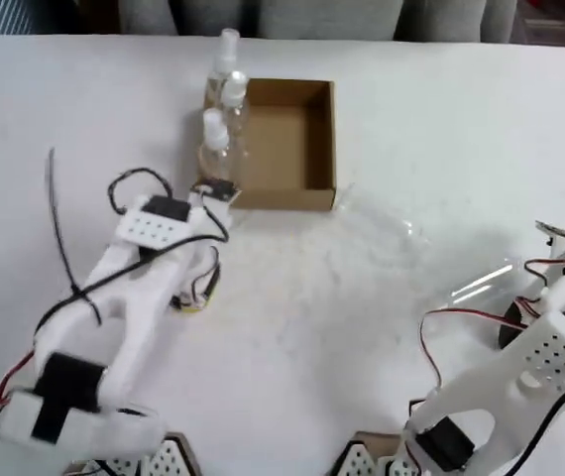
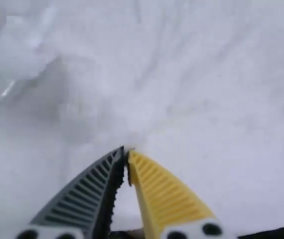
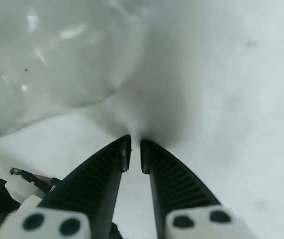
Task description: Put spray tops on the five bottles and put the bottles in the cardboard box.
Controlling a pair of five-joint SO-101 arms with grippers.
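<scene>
The cardboard box (image 1: 317, 134) stands open at the table's far middle. Three clear bottles with white spray tops (image 1: 215, 139) stand in a row along its left wall; I cannot tell whether they are inside it or just outside. Two more clear bottles lie on the table to the right of the box, one (image 1: 382, 220) near its front corner and one (image 1: 481, 283) close to the right arm. My left gripper (image 2: 126, 152) is shut with nothing in it, pointing down at the table in front of the box (image 1: 198, 297). My right gripper (image 3: 135, 149) is shut and empty, beside a lying clear bottle (image 3: 47, 64).
Both arms' bases sit at the near edge (image 1: 362, 458). Red and black cables loop beside the left arm (image 1: 59, 228) and the right arm (image 1: 441, 327). Bare white table (image 1: 322, 327) lies between the arms.
</scene>
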